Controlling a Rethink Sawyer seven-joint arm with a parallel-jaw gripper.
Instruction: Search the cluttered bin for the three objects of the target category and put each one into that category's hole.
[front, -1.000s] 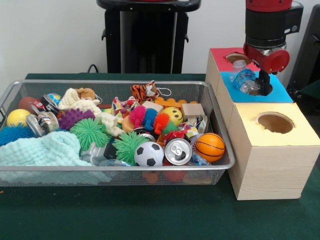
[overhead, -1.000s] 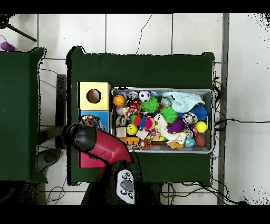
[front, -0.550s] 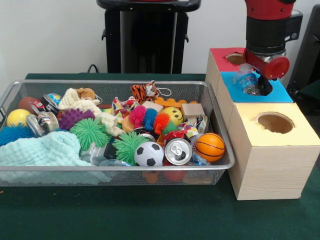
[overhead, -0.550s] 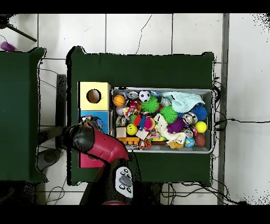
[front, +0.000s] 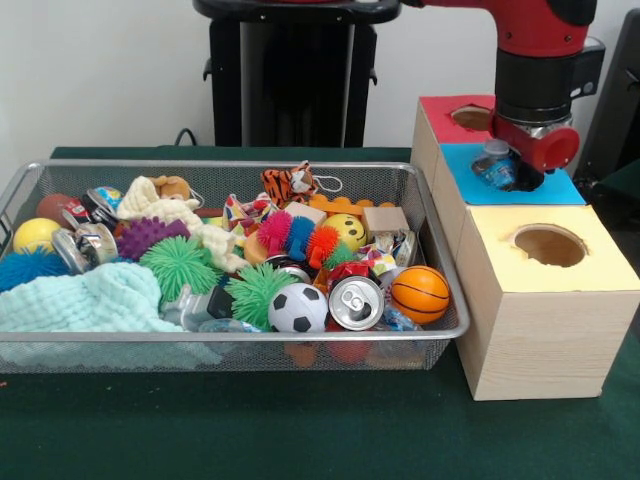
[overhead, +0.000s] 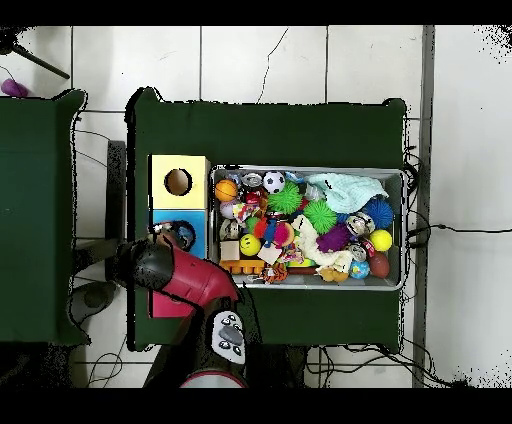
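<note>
A crumpled clear plastic bottle (front: 496, 166) with a blue label sits at the hole of the blue box (front: 560, 188), partly sunk in and leaning left. My gripper (front: 523, 174) hangs just to its right under the red wrist, right against the bottle; the wrist hides how it stands. In the overhead view the red arm (overhead: 190, 282) covers the red box, and the blue box's hole (overhead: 182, 236) shows beside the wrist. Another clear crushed bottle (front: 198, 312) lies at the front of the wire bin (front: 240, 165).
The yellow box (front: 545, 290) with its round hole stands nearest the front, and the red box (front: 445, 108) behind the blue one. The bin holds several balls, spiky toys, cans (front: 356, 301), a tiger toy (front: 290, 184) and a mint cloth (front: 95, 298).
The wrist has come down closer to the blue box. The bottle has slid lower into the hole. In the overhead view the arm still covers the red box.
</note>
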